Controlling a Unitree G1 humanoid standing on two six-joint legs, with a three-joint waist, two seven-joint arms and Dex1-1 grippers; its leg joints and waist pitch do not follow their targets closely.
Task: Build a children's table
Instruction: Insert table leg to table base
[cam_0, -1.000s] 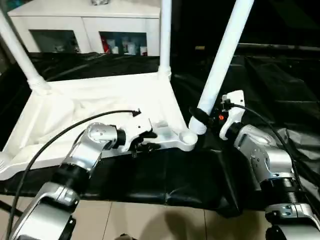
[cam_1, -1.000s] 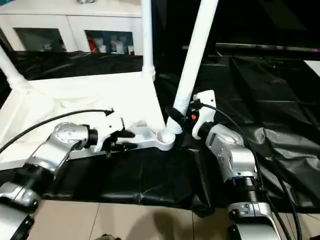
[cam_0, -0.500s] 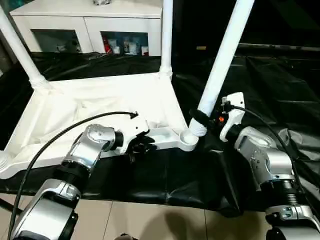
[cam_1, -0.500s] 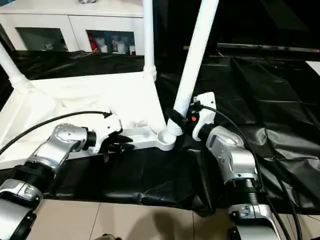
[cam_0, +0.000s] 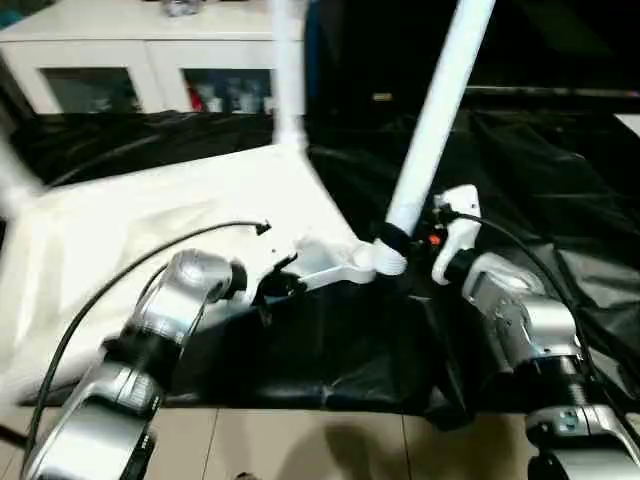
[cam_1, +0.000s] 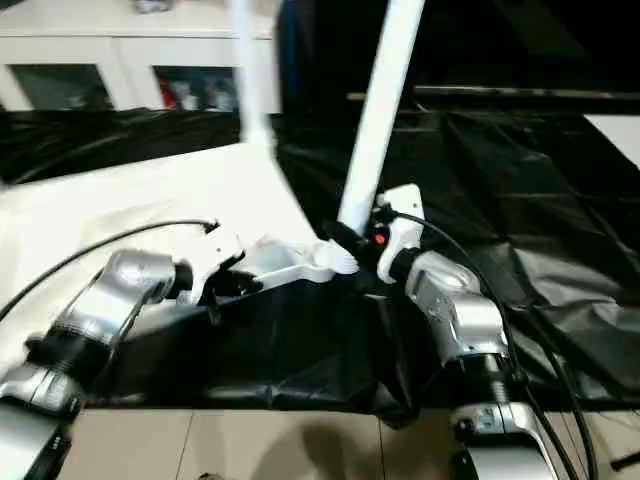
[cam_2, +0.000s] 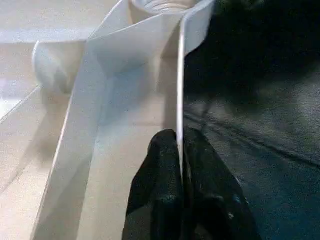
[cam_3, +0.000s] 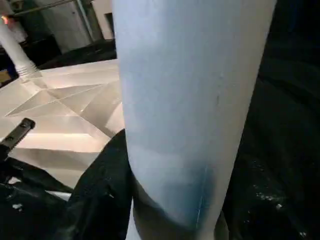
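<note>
The children's table lies upside down: its white tabletop (cam_0: 150, 220) rests on a black sheet, ribbed underside up. My left gripper (cam_0: 272, 288) is shut on the thin front rim near the right corner; in the left wrist view both black fingers (cam_2: 160, 170) pinch that rim wall (cam_2: 179, 90). A long white leg (cam_0: 435, 120) rises tilted beside the corner socket (cam_0: 385, 262). My right gripper (cam_0: 395, 243) is shut on this leg's lower end, and a black finger (cam_3: 102, 195) lies against the leg (cam_3: 195, 100). Another leg (cam_0: 288, 70) stands at the back corner.
A white cabinet (cam_0: 120, 60) with glass doors stands behind the tabletop. The black sheet (cam_0: 330, 350) covers the floor under and right of the table, with folds on the right. Pale floor tiles (cam_0: 300, 450) show along the near edge.
My left gripper's fingers have closed on the tabletop's front rim. The near right corner has shifted slightly. The view has also shifted.
</note>
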